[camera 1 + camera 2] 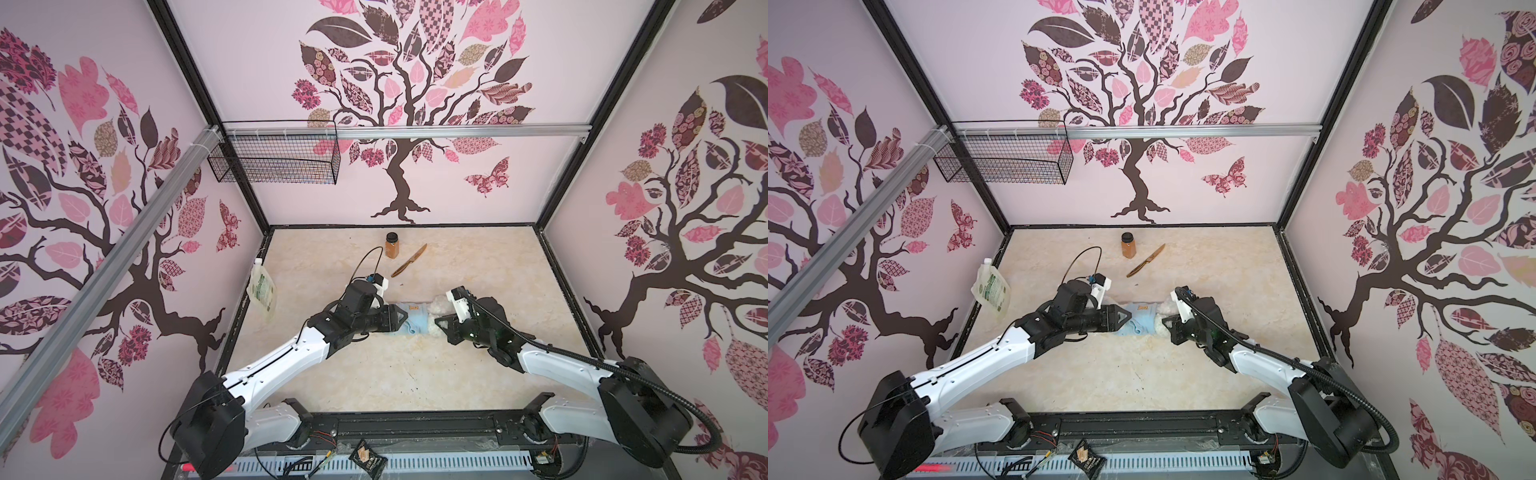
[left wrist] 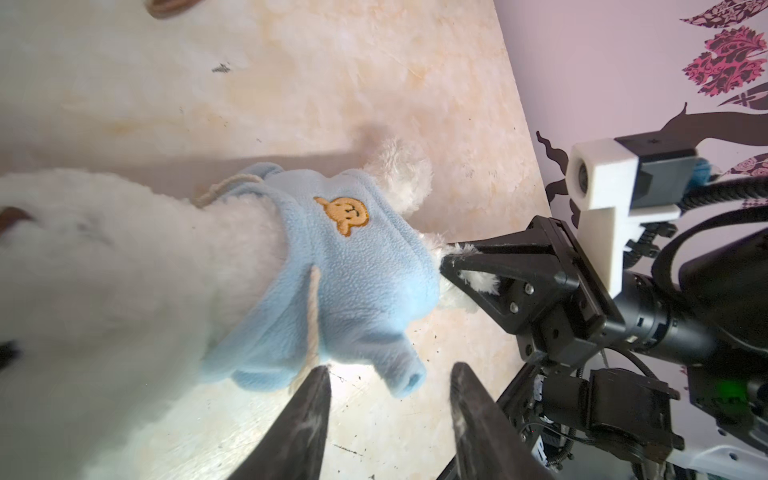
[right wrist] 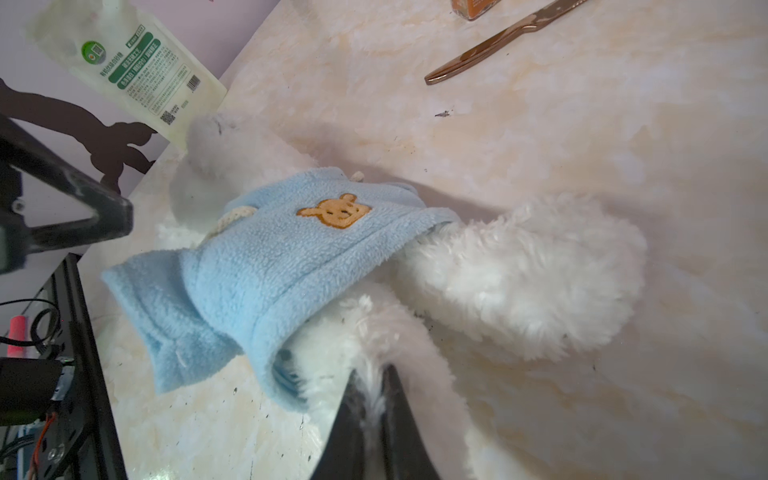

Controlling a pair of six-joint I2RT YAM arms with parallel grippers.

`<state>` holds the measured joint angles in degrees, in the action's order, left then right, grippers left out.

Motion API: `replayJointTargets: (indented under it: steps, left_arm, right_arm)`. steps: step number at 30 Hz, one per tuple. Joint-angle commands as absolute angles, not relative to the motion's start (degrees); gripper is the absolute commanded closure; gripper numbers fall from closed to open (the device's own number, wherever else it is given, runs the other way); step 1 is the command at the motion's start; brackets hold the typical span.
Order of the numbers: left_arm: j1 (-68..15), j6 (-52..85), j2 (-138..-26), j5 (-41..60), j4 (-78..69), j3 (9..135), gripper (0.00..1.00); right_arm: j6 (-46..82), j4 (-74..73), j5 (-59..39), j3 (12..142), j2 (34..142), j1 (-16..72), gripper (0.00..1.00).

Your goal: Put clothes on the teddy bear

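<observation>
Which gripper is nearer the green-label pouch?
Left. Left gripper sits at the teddy bear's head end, toward the pouch; right gripper, shut on its fur, at the leg end.

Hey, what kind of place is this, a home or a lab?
Probably a robot test cell, not a home: two robot arms on a base rail, a marble-look tabletop boxed in by tree-print wall panels.
</observation>
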<state>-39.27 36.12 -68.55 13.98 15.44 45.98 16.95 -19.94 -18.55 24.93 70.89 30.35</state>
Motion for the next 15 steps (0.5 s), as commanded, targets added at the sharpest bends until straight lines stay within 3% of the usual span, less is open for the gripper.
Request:
replayJointTargets:
  steps: [1, 6, 9, 13, 15]
  left_arm:
    - [-40.89, 30.09, -64.71, 10.28, 18.21, 44.52, 0.55]
    - [-47.52, 22.83, -62.75, 8.82, 16.31, 45.23, 0.71]
    - [-47.90, 23.76, -64.82, 8.77, 15.17, 46.36, 0.75]
    - [-47.90, 21.30, -65.64, 3.39, 17.62, 47.66, 0.53]
    - [-47.90, 19.66, -64.35, -1.56, 18.87, 47.40, 0.47]
  right_arm:
    - [20.98, -20.21, -24.54, 27.93, 71.83, 28.31, 0.97]
    - [21.09, -18.96, -25.48, 29.63, 72.84, 28.15, 0.97]
    - [21.67, -18.89, -26.20, 30.21, 73.62, 28.13, 0.97]
    - [23.10, -17.30, -27.76, 30.89, 73.49, 28.14, 0.95]
    - [22.49, -15.93, -28.13, 30.73, 72.74, 28.53, 0.92]
